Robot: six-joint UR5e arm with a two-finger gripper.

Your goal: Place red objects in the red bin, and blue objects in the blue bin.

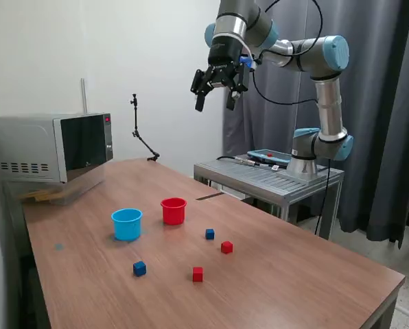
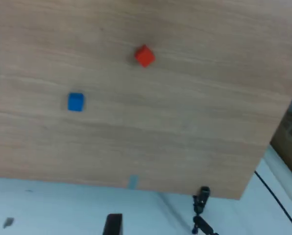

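Note:
My gripper (image 1: 215,101) hangs high above the table's far side, open and empty, well apart from everything. The red bin (image 1: 173,210) and the light blue bin (image 1: 127,224) stand side by side on the wooden table (image 1: 294,274). Two red cubes (image 1: 226,247) (image 1: 197,274) and two dark blue cubes (image 1: 209,234) (image 1: 139,269) lie loose in front of the cups. The wrist view shows one red cube (image 2: 144,56) and one blue cube (image 2: 75,102) far below on the wood; I cannot tell whether my fingers show in it.
A microwave (image 1: 53,147) sits at the exterior view's left rear corner. A thin black stand (image 1: 141,133) rises at the table's far edge, also seen from the wrist (image 2: 200,208). The arm's base (image 1: 307,161) stands on a grey metal cart beyond the table.

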